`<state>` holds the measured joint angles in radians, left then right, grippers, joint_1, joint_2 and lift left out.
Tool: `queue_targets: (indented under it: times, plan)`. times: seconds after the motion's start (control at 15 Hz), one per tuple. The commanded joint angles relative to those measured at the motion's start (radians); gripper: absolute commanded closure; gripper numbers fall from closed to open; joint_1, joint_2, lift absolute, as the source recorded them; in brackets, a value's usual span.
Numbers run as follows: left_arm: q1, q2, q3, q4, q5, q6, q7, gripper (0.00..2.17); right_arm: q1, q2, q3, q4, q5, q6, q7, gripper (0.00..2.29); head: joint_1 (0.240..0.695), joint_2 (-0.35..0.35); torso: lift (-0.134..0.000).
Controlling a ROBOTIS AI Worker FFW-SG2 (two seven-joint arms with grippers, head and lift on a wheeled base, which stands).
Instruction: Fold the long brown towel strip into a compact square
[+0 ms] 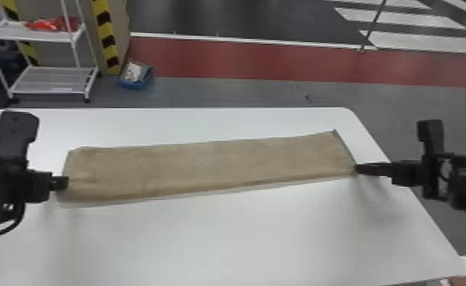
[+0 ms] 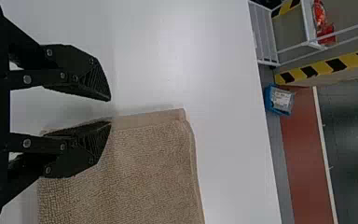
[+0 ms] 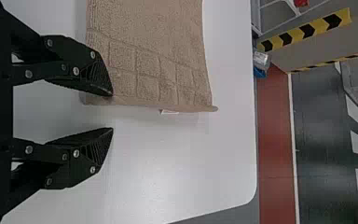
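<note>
The brown towel strip [image 1: 209, 165] lies flat and long across the white table. At its left end is my left gripper [image 1: 67, 182]; in the left wrist view that gripper [image 2: 110, 111] stands open, one finger over the towel [image 2: 144, 172] and the other beyond its end edge. My right gripper [image 1: 357, 169] is at the strip's right end. The right wrist view shows this gripper [image 3: 113, 112] open wider, one finger over the towel [image 3: 149, 56] near its end and the other above bare table. Nothing is held in either.
The white table [image 1: 243, 235] has its far edge behind the strip and its right edge under the right arm. Beyond it on the floor stand a white rack [image 1: 49, 80] and a blue bin [image 1: 136, 76].
</note>
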<state>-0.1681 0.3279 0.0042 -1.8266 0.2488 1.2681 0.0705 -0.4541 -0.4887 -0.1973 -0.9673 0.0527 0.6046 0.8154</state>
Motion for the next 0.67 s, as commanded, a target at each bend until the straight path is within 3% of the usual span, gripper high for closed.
queue_targets:
  times: [0.0,0.6]
  plan:
    - [0.005,0.000,0.010,-0.014,0.004,0.035,0.000,1.45,0.003,0.012,0.006,-0.028,0.003,0.011,0.007,1.60,0.695,-0.135,-0.125]
    - [0.018,0.000,0.033,-0.060,0.035,0.096,0.000,1.50,0.098,0.019,-0.031,-0.205,-0.011,0.125,0.027,1.66,0.695,-0.117,-0.125]
